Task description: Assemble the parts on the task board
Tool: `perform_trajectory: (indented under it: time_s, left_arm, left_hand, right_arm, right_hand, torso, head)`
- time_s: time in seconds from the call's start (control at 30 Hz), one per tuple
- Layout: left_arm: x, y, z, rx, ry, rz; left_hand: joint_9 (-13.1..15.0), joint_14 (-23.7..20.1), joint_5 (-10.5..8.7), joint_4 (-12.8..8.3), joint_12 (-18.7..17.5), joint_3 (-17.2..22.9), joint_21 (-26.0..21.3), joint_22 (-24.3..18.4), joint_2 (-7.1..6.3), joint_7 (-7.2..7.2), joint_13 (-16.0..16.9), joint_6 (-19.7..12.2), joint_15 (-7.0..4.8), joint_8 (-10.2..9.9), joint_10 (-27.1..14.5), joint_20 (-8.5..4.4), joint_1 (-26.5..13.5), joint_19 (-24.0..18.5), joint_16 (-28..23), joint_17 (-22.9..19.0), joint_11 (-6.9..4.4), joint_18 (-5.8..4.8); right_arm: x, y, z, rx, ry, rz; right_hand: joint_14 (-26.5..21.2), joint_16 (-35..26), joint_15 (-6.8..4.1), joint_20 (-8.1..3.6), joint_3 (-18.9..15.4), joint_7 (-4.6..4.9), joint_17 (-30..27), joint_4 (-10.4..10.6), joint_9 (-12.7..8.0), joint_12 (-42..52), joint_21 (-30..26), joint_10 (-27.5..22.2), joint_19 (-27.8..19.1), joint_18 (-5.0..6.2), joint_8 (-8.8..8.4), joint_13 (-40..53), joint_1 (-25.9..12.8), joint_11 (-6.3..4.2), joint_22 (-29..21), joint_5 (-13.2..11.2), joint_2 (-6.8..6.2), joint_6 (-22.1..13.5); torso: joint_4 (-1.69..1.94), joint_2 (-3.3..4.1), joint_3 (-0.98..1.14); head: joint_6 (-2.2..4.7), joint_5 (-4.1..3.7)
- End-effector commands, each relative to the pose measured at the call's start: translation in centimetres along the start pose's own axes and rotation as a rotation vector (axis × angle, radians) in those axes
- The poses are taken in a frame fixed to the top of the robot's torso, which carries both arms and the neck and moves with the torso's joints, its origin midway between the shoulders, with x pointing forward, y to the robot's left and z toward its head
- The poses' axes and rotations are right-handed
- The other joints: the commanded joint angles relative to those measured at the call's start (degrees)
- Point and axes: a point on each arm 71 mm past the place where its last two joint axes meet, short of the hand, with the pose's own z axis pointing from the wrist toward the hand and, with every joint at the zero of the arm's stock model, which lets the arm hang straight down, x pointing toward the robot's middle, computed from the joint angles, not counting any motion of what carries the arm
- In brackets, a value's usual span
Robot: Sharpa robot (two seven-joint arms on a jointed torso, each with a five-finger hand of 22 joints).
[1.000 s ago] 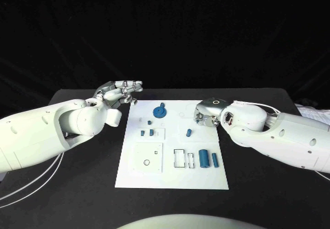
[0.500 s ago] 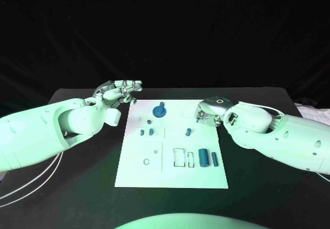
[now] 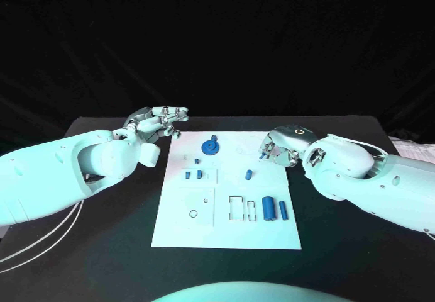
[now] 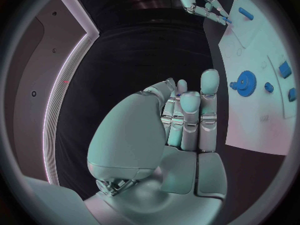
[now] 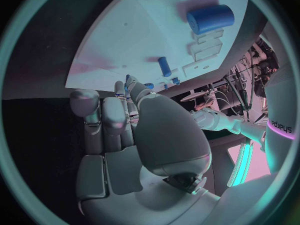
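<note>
The white task board (image 3: 227, 217) lies mid-table. On it are a blue gear (image 3: 210, 148), small blue blocks (image 3: 192, 175), a blue peg (image 3: 247, 174), a thick blue cylinder (image 3: 268, 209) and a thin rod (image 3: 283, 210). My right hand (image 3: 276, 151) hovers over the board's far right edge and pinches a small blue part (image 3: 264, 151) in its fingertips; the part (image 5: 128, 81) also shows in the right wrist view. My left hand (image 3: 159, 123) hangs off the board's far left corner, fingers curled together, holding nothing. The gear (image 4: 245, 80) lies beside my left hand (image 4: 181, 120).
The black table (image 3: 100, 226) runs wide on both sides of the board. Outlined recesses (image 3: 240, 207) and a square panel (image 3: 195, 207) mark the board's near half. White papers (image 3: 412, 150) lie at the table's right edge.
My right hand has drifted slightly to the right and turned a little at the board's edge. My left hand and the parts on the board have stayed put.
</note>
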Motion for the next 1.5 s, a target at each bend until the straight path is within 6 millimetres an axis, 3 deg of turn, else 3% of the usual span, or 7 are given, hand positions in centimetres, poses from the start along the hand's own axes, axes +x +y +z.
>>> perform_trajectory:
  time_s: [0.03, 0.37, 0.63, 0.93, 1.5]
  left_arm:
    - [0.2, 0.0, 0.0, 0.001, 0.024, 0.001]
    - [0.6, 0.0, 0.2, 0.005, 0.028, 0.001]
    - [1.0, 0.2, 0.4, -0.005, 0.035, 0.017]
    - [1.8, 0.3, 0.4, -0.006, 0.056, 0.017]
    - [2.3, 0.3, 0.4, -0.010, 0.073, 0.014]
  left_hand:
    - [-0.1, -0.3, 0.24, -0.1, 0.2, -0.1, -0.3, -0.1, 0.25, 0.03, 0.1, -0.3, 0.01, 0.3, -0.4, -0.02, -0.1, -0.5, -0.4, -0.1, -0.05, 0.75]
    - [-0.1, -0.4, 0.26, -0.3, 0.3, -0.1, -0.4, -0.2, 0.28, 0.02, 0.1, -0.4, 0.02, 0.3, -0.5, -0.01, 0.0, -0.6, -0.3, -0.1, -0.07, 0.76]
    - [-0.1, -0.5, 0.27, -0.9, 0.6, 0.0, -0.5, -0.2, 0.26, 0.05, 0.2, -0.5, -0.01, 0.4, -0.7, -0.02, 0.4, -0.5, -0.3, -0.2, -0.07, 0.77]
    - [-0.1, -0.5, 0.25, -1.0, 0.6, 0.0, -0.5, -0.2, 0.18, 0.09, 0.3, -0.6, 0.00, 0.4, -0.7, -0.02, 0.4, -0.5, -0.3, -0.3, -0.04, 0.77]
    - [-0.1, -0.5, 0.23, -1.0, 0.7, 0.0, -0.6, -0.3, 0.15, 0.12, 0.3, -0.6, 0.02, 0.4, -0.8, -0.01, 0.4, -0.5, -0.3, -0.3, -0.01, 0.77]
  right_arm:
    - [-0.5, 1.3, -0.3, -0.027, -0.032, 0.057]
    - [-0.7, 5.8, 0.4, -0.132, -0.014, 0.089]
    - [0.4, 9.2, 1.0, -0.219, 0.002, 0.078]
    - [2.6, 11.9, 1.3, -0.280, 0.066, 0.078]
    - [5.3, 14.1, 1.6, -0.318, 0.139, 0.086]
  right_hand:
    - [2.0, 0.4, -0.33, 0.10, 0.1, -0.10, 0.1, 0.3, 0.0, -0.2, 0.4, 0.2, 0.5, -0.76, -0.08, 0.0, -0.6, 0.11, 0.1, -0.3, -0.11, 0.3]
    - [2.1, 0.9, -0.34, 0.12, 0.6, 0.01, 0.5, 0.2, 0.0, -0.2, 0.7, 0.3, 0.7, -0.82, -0.09, 0.0, -0.3, 0.17, 0.6, -0.2, -0.14, 0.3]
    - [2.2, 1.6, -0.25, 0.18, 1.4, 0.24, 1.2, -0.2, 0.0, -0.2, 1.3, 0.3, 1.1, -0.98, -0.12, 0.0, 0.2, 0.33, 1.5, -0.2, -0.15, 0.3]
    - [2.4, 2.0, -0.18, 0.24, 1.9, 0.33, 1.5, -0.4, 0.0, -0.2, 1.7, 0.3, 1.3, -1.07, -0.13, 0.0, 0.3, 0.40, 2.1, -0.2, -0.22, 0.3]
    - [2.4, 2.1, -0.10, 0.30, 2.3, 0.53, 1.5, -0.5, 0.0, -0.3, 1.8, 0.2, 1.4, -1.08, -0.17, -0.1, 0.3, 0.57, 2.2, -0.2, -0.39, 0.2]
  torso:
    - [-0.05, 0.02, -0.01]
    - [-0.08, -0.02, -0.08]
    - [0.09, 0.09, -0.08]
    - [0.03, 0.09, -0.07]
    - [0.00, 0.04, -0.04]
  head:
    - [0.11, 0.11]
    - [0.28, 1.31]
    - [-0.22, 2.61]
    - [-0.90, 3.85]
    - [-1.49, 4.20]
